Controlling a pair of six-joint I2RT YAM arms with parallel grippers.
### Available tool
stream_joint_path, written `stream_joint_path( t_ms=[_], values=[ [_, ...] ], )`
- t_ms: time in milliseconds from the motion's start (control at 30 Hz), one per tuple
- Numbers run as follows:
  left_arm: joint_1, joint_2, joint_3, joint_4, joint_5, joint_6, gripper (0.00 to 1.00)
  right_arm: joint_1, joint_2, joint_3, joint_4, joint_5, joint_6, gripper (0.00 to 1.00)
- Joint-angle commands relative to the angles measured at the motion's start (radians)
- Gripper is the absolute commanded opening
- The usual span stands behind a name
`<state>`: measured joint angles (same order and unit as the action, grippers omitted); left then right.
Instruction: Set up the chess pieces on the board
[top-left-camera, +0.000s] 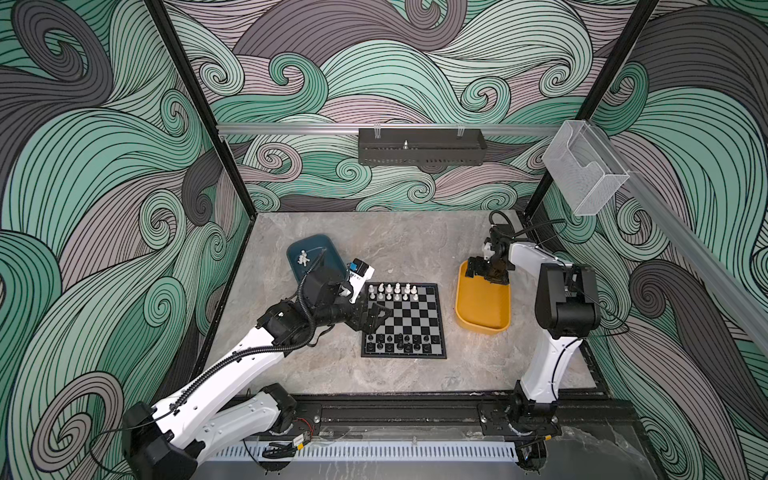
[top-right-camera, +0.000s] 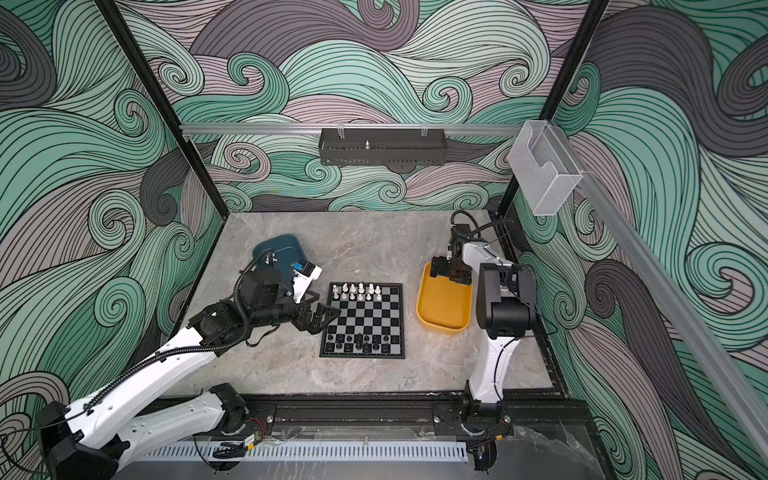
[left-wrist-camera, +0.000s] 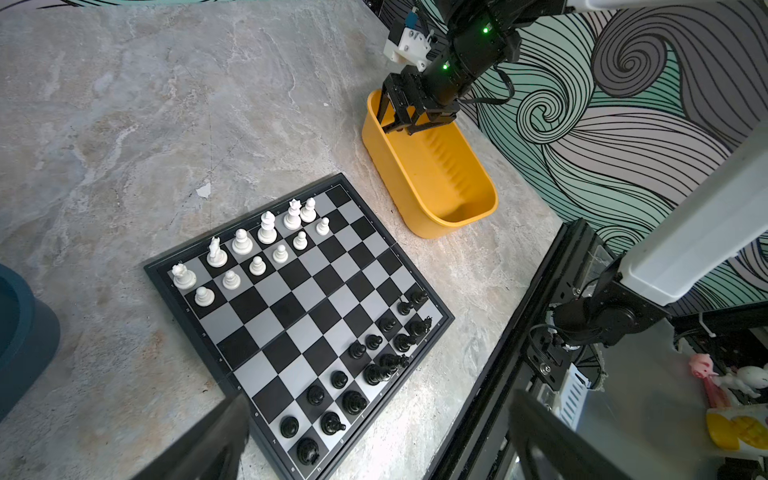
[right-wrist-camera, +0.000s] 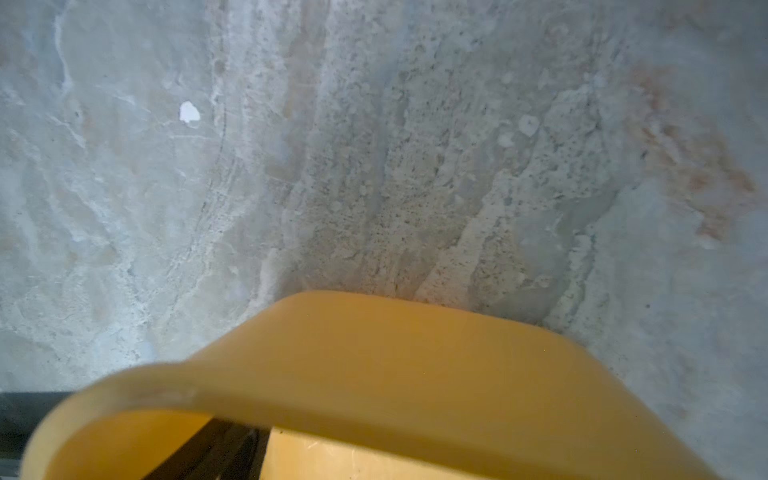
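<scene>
Board (top-left-camera: 404, 320) mid-table, mostly set: black pcs (top-left-camera: 399, 341) nearly all on, white pcs (top-left-camera: 392, 291) short toward right edge, a few in teal tray (top-left-camera: 320, 239). Left tool (top-left-camera: 379, 318) open, empty, by board; right tool (left-wrist-camera: 405, 129) open in yellow tray (top-left-camera: 482, 330).

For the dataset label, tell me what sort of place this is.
Likely a robot lab cell: wave-patterned panels on black frame posts enclose a stone-look table, left arm and right arm bolted to its front rail.

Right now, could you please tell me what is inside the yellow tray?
The right claw dips into the far end of the yellow tray. The rest of its floor shows bare. What lies beneath the claw is covered.
</scene>
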<state>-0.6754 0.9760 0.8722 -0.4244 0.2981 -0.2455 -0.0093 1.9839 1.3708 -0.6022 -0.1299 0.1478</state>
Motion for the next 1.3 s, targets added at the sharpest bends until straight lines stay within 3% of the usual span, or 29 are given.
stream_joint_path(
  t_ms=[0,167,300,433,600,967,1267],
  values=[
    [0.005,0.008,0.013,0.020,0.026,0.014,0.99,-0.006,0.009,0.022,0.010,-0.062,0.029,0.91],
    [0.005,0.009,0.013,0.025,0.032,0.014,0.98,-0.006,-0.020,-0.009,0.005,-0.139,0.067,0.88],
    [0.005,0.007,0.011,0.025,0.036,0.011,0.98,-0.015,-0.092,-0.064,0.002,0.001,0.176,0.69],
    [0.005,0.009,0.008,0.028,0.039,0.011,0.99,-0.016,-0.136,-0.091,0.017,0.069,0.195,0.62],
    [0.005,0.009,0.007,0.031,0.044,0.009,0.99,-0.018,-0.094,-0.035,-0.004,0.145,0.115,0.64],
    [0.005,0.010,0.004,0.031,0.058,0.007,0.98,-0.032,0.006,-0.026,0.106,-0.012,0.046,0.80],
    [0.005,0.004,0.004,0.031,0.064,0.007,0.99,-0.045,0.000,-0.025,0.053,-0.145,0.084,0.73]
  ],
)
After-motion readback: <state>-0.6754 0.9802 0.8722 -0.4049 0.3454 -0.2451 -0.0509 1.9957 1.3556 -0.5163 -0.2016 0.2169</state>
